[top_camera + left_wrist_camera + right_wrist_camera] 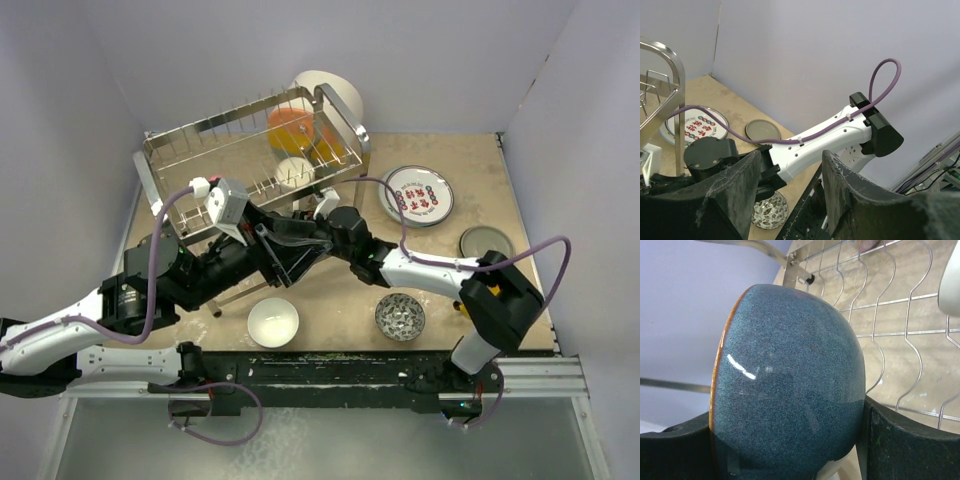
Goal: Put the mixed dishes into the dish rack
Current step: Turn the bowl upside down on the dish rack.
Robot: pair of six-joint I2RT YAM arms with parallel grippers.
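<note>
On the bench (pixel 335 300), the dish rack (pixel 200 160) sits at ten o'clock. The right end effector (pixel 790 450) is clamped on the dark blue bowl (pixel 785 375), turned on edge close to the rack's wavy wires. Line the rim with one gap, lower slowly, and release once seated; which slot is free is unclear. The left end effector (pixel 790 165) stands apart, empty.

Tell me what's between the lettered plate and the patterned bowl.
In the top view, the right arm, with its purple cable, crosses between the lettered plate and the patterned bowl.
</note>
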